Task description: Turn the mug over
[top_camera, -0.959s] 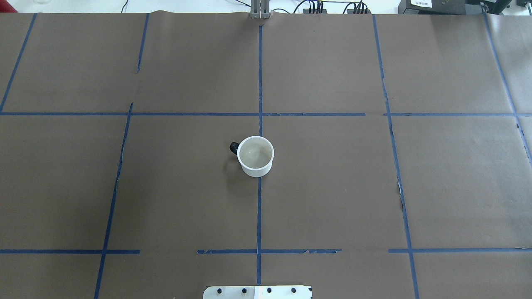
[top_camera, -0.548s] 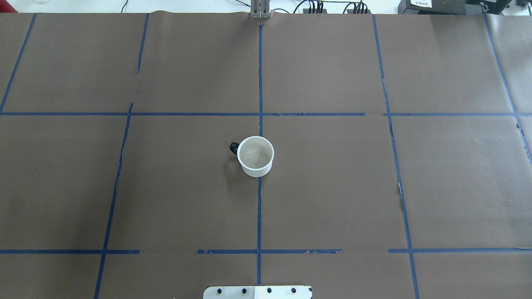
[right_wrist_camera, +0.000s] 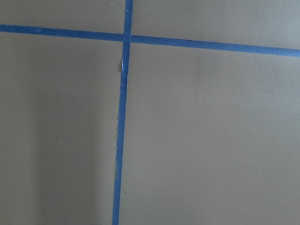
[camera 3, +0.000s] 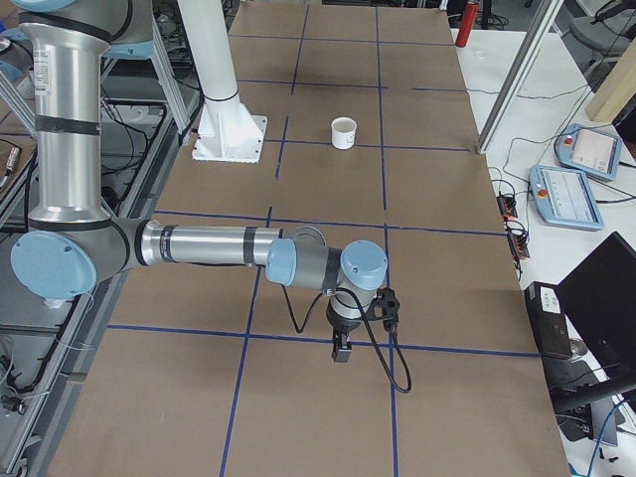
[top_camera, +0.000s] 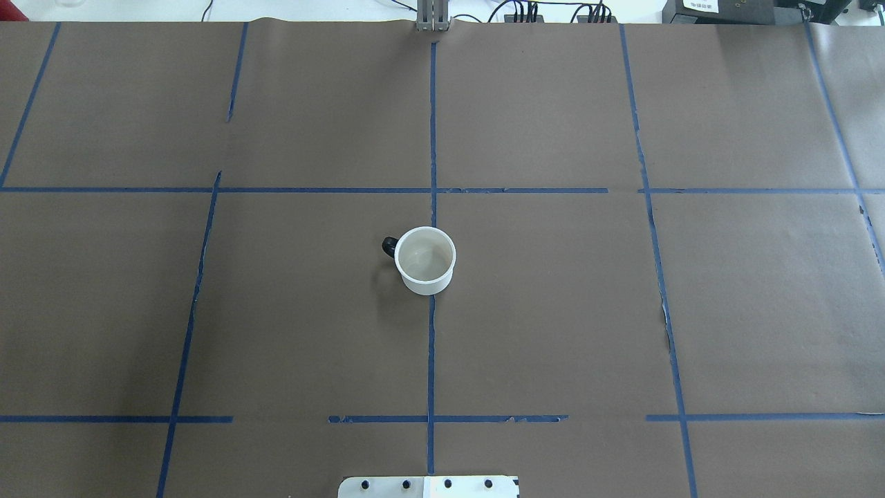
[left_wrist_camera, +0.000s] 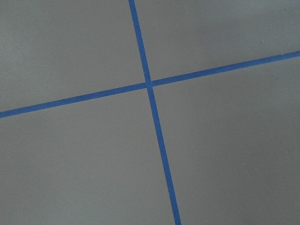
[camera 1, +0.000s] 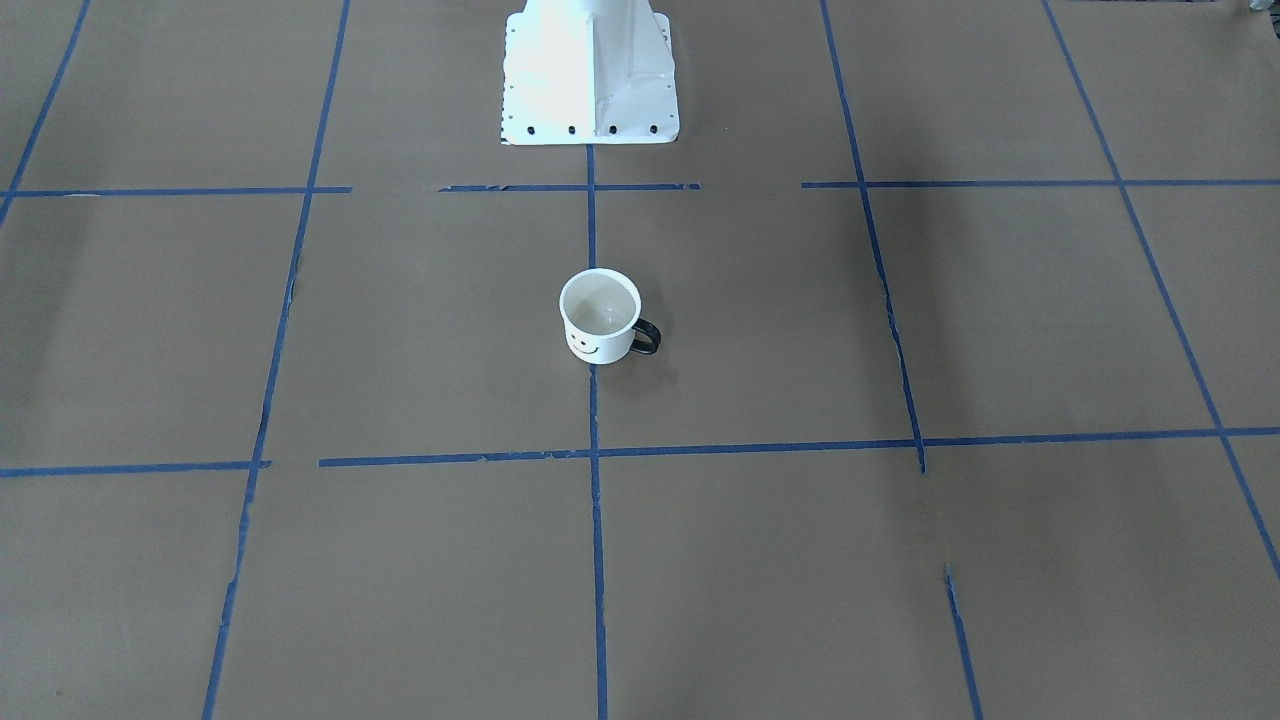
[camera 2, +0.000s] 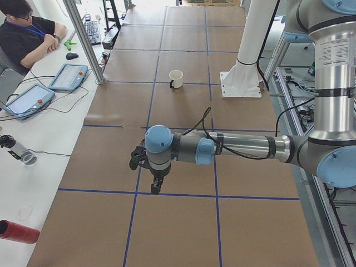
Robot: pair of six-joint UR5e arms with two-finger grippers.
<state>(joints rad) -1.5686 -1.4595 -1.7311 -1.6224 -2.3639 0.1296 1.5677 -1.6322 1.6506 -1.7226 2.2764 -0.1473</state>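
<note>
The white mug (top_camera: pixel 425 263) stands upright, opening up, on the brown paper at the table's centre, its black handle (top_camera: pixel 389 245) pointing to the overhead view's left. The front-facing view shows its smiley face (camera 1: pixel 586 345). It also shows in the exterior left view (camera 2: pixel 176 78) and the exterior right view (camera 3: pixel 343 132). My left gripper (camera 2: pixel 156 188) hangs over the table far from the mug, near the table's left end. My right gripper (camera 3: pixel 341 352) hangs near the right end. I cannot tell whether either is open or shut. Both wrist views show only paper and tape.
Blue tape lines (top_camera: pixel 432 138) grid the brown paper. The white robot base plate (camera 1: pixel 590 70) sits at my edge of the table. A seated operator (camera 2: pixel 28 33), tablets (camera 2: pixel 69 77), a metal post (camera 2: pixel 83 39) and a red bottle (camera 2: pixel 19 231) line the far side.
</note>
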